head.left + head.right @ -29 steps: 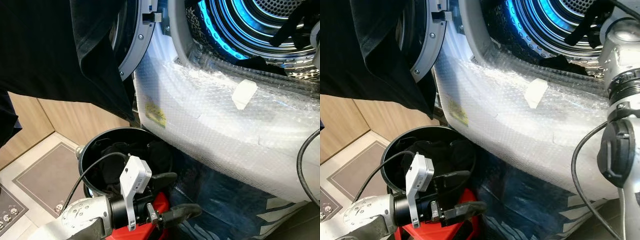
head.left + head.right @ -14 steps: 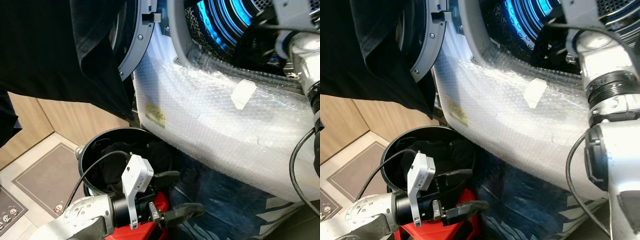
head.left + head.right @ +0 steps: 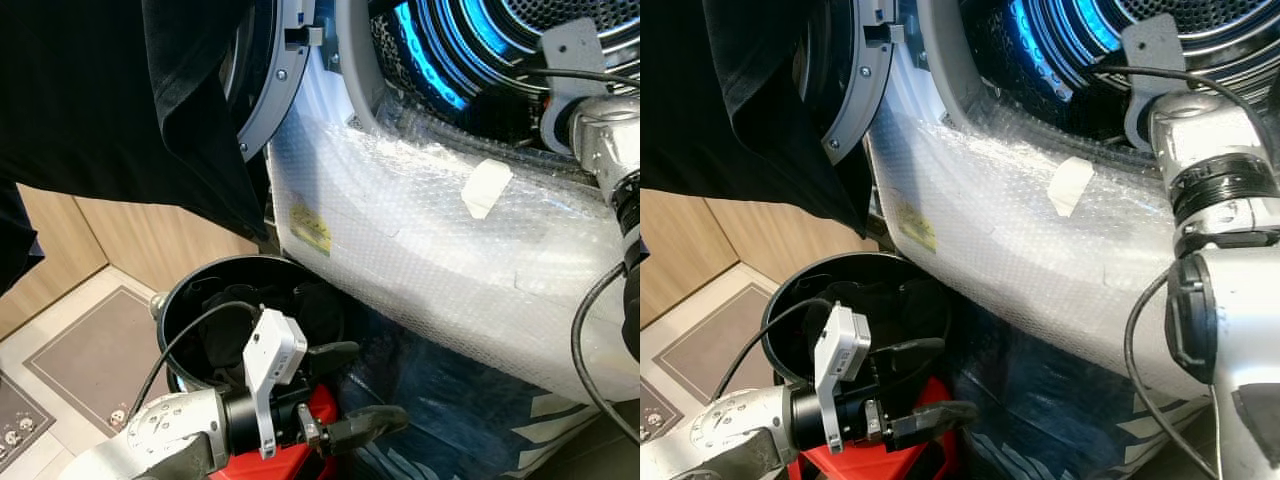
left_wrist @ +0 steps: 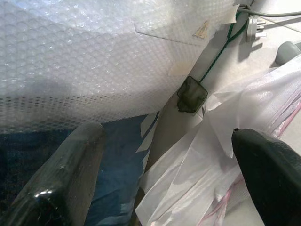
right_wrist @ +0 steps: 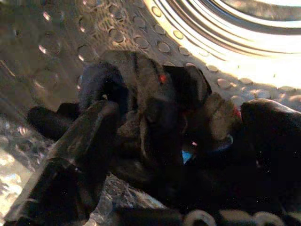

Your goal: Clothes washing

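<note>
The washing machine's drum [image 3: 470, 50] glows blue behind its open door [image 3: 270, 90]. My right arm [image 3: 1210, 150] reaches into the drum. In the right wrist view, my right gripper [image 5: 181, 117] is open, its fingers spread on either side of a heap of dark clothes [image 5: 141, 80] on the drum wall. A black bucket [image 3: 175, 290] with dark clothes [image 3: 225, 300] inside stands below the door. Beside the bucket, low in front of the machine, my left gripper [image 3: 355, 388] stands open and holds nothing.
Bubble wrap [image 3: 420, 230] covers the machine's front. A black garment [image 3: 120, 100] hangs over the door at the upper left. Something red [image 3: 322, 400] sits under the bucket. Blue sheeting and clear plastic bags [image 4: 197, 160] lie on the floor, and a wooden cabinet [image 3: 150, 240] is at left.
My right arm has swung in from the right edge and its wrist now sits at the drum's lower rim. The left arm has barely moved.
</note>
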Motion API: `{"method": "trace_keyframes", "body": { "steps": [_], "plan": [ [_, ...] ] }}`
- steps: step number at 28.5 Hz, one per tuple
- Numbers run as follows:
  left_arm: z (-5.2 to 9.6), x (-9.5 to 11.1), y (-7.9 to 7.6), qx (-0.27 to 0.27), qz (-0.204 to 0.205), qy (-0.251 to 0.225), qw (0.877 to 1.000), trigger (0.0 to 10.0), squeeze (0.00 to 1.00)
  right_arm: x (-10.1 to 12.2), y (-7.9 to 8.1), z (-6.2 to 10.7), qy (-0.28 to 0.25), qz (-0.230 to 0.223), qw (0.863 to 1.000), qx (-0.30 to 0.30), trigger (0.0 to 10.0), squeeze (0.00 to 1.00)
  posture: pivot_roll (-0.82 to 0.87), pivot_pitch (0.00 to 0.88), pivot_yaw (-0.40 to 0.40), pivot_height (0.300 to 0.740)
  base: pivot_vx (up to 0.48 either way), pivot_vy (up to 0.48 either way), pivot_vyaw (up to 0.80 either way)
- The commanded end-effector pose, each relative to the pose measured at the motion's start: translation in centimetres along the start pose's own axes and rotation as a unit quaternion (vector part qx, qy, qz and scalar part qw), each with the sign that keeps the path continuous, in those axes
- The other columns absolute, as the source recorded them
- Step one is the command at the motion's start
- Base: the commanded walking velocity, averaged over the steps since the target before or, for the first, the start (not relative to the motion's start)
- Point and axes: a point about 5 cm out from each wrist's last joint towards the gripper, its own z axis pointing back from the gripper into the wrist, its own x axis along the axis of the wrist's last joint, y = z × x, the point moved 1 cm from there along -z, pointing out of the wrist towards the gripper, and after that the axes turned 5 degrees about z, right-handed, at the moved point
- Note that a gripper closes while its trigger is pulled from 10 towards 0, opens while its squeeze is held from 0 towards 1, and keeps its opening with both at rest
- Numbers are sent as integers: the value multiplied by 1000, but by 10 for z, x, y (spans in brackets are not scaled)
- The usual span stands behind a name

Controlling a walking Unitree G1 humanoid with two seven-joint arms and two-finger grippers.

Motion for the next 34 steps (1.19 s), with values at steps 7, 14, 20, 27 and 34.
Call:
{"method": "trace_keyframes", "body": {
  "steps": [7,14,20,27,34],
  "plan": [
    [-2,6,11,34,-28,-9,999,10000,486,61,-13,25,-156,-118,980,49,10000,0,-43,77,-61,740,0,0,0],
    [-3,15,31,99,-57,-27,993,10000,0,74,-2,40,-285,-128,923,225,10000,0,-47,73,-43,740,0,0,0],
    [-2,18,48,151,-74,-34,985,10000,0,66,2,48,-334,-138,889,282,10000,0,-45,67,-33,740,0,0,0],
    [3,20,67,219,-79,-49,971,10000,0,37,-11,57,-383,-141,860,308,10000,0,-42,52,-17,740,0,0,0],
    [2,6,73,244,-70,-26,967,10000,0,9,-16,75,-413,-152,835,330,10000,0,-41,48,-7,740,0,0,0]
  ]
}}
